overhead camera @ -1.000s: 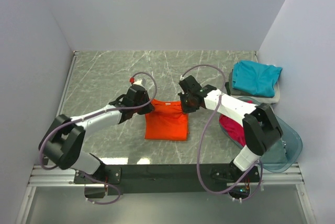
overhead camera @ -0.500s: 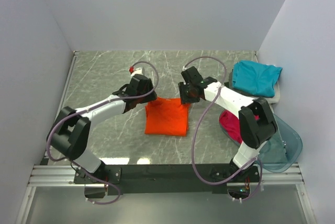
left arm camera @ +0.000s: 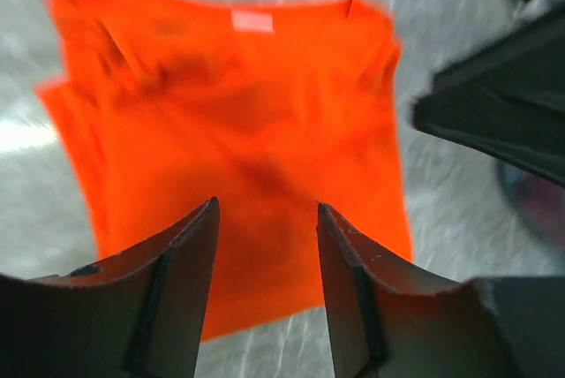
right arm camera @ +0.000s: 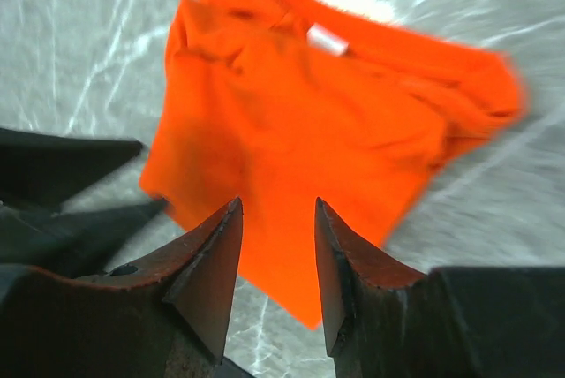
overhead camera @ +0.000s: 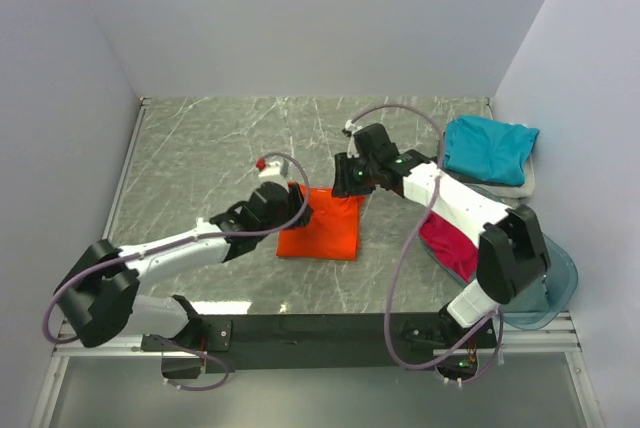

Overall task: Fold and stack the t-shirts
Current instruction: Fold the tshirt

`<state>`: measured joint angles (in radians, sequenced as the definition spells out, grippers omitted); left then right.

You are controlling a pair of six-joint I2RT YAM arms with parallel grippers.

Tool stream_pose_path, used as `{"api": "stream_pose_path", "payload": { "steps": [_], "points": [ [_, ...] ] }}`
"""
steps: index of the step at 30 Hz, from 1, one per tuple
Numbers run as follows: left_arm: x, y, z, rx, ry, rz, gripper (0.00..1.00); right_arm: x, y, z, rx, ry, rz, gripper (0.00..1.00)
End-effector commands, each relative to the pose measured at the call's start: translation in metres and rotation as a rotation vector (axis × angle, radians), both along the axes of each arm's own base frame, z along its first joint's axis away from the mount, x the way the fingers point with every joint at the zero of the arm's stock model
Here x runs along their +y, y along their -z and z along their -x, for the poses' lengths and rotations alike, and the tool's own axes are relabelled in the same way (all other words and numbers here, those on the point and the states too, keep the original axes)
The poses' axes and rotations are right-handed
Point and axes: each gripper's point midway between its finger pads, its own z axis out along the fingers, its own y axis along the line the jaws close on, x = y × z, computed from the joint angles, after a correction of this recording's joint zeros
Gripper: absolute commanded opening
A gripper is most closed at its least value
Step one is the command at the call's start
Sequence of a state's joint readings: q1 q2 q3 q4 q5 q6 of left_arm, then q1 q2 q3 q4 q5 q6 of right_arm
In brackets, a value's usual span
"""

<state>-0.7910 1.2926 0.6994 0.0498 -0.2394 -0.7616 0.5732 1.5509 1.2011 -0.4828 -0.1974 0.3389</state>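
Lying folded on the surface, the orange t-shirt looks loose at its edges. Both the left tool and right tool hang released above it, so a low sweep could snag cloth and undo the fold.

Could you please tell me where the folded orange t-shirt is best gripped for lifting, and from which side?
Probably at its two side edges near the collar end. The orange t-shirt lies flat as a folded rectangle, so only its edges offer a pinch. The left gripper could come down on the left edge, the right gripper on the right edge, each catching all layers.
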Motion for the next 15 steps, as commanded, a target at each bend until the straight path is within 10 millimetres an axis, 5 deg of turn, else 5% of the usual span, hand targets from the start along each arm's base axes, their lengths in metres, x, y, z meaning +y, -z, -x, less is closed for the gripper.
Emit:
{"api": "stream_pose_path", "payload": {
  "steps": [1, 7, 15],
  "points": [
    [-0.030, 0.004, 0.010, 0.001, 0.060, 0.095, 0.54, 0.029, 0.021, 0.014, 0.091, -0.112, -0.050, 0.45],
    [-0.055, 0.034, 0.024, 0.037, 0.126, 0.070, 0.54, 0.043, 0.054, 0.005, 0.181, -0.147, -0.025, 0.45],
    [-0.059, 0.095, 0.058, 0.142, 0.171, -0.037, 0.53, 0.023, 0.093, -0.031, 0.175, -0.024, 0.168, 0.45]
  ]
}}
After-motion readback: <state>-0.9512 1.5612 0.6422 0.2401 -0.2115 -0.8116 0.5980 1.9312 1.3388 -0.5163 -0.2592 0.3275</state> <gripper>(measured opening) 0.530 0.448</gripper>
